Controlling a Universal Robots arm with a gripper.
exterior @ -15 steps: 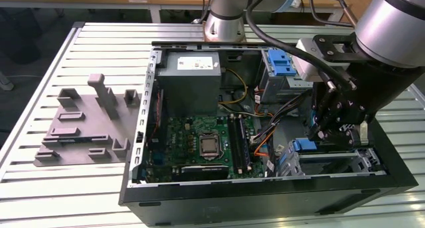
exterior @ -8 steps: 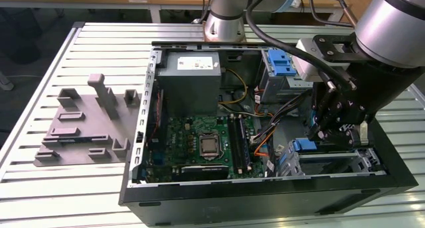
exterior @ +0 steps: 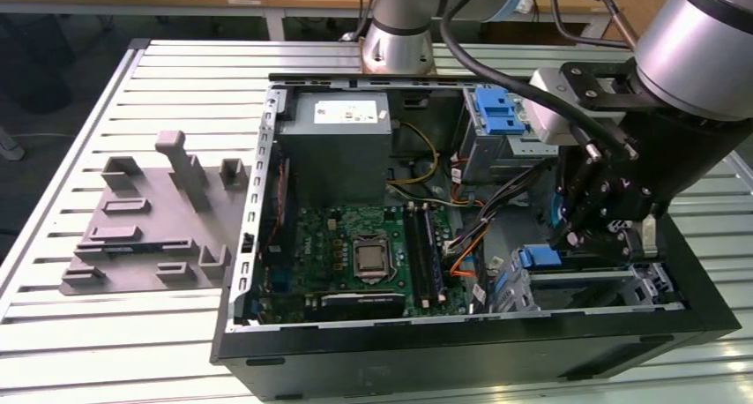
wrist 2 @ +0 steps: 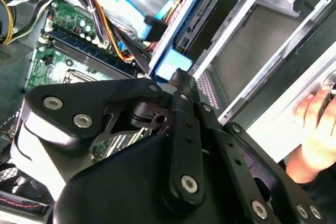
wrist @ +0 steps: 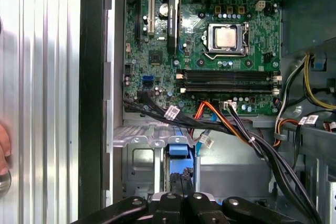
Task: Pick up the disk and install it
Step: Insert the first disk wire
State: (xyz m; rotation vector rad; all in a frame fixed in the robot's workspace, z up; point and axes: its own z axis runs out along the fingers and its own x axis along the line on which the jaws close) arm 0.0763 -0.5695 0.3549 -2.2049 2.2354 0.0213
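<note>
Open case (exterior: pixel 253 245) on slatted table (exterior: pixel 70 333), gripper (exterior: pixel 606 236) low over the drive cage at the exterior view's right, disk (wrist: pixel 178 153) edge-on in its slot beneath, mostly hidden by metal and cables, finger grip cannot be told, hand (wrist 2: pixel 320 124) cut off at frame edge

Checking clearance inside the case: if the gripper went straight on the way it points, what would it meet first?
Probably the blue plastic bracket in the grey metal drive cage, straight ahead of the black gripper in the first wrist view; depth is unclear.
</note>
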